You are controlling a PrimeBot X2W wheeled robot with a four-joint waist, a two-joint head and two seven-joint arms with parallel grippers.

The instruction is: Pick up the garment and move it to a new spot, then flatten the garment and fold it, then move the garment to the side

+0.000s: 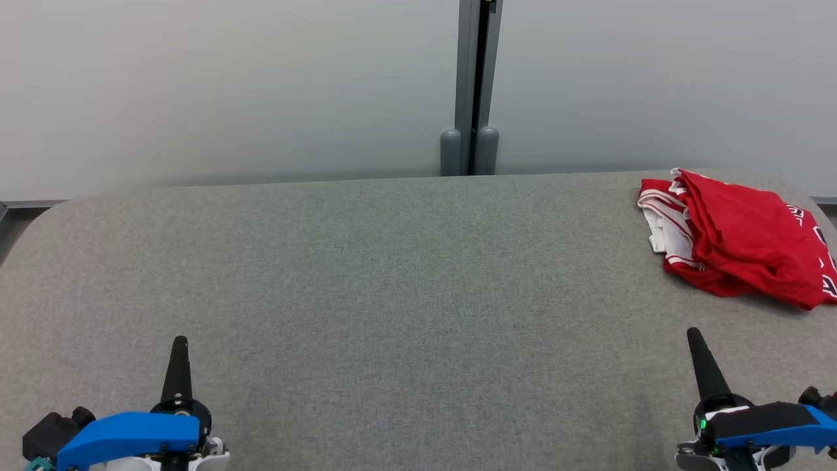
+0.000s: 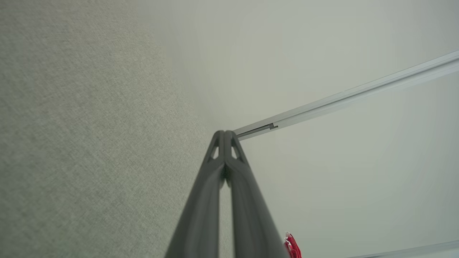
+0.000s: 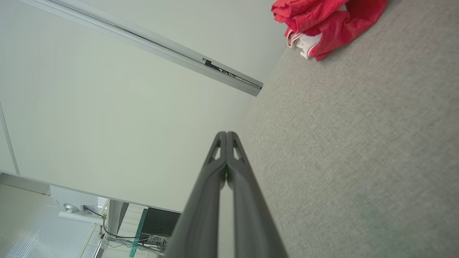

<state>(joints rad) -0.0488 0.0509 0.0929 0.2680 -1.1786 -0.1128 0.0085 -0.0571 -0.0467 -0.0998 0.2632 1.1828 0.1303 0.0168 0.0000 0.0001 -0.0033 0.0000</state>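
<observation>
Garment [image 1: 739,245]: crumpled red heap, well ahead of right gripper [image 1: 693,335], far across grey tabletop [image 1: 392,275] from left gripper [image 1: 180,341]. Both closed, empty. Advice: open right first, pinch top fold, lift clear.

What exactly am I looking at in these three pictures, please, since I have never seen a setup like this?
It is a two-armed robot at a table covered in grey fabric. The head view looks down from the robot's head: the left pincer sits at the lower left and the right pincer at the lower right, each ending in two long dark fingers. The other two pictures come from cameras on the wrists, looking along those fingers, so they appear tilted. Both pincers are shut and hold nothing. A crumpled red garment with white trim lies at the table's far right corner; it shows again at the top of the right wrist view. Behind the table stand pale wall panels.
</observation>
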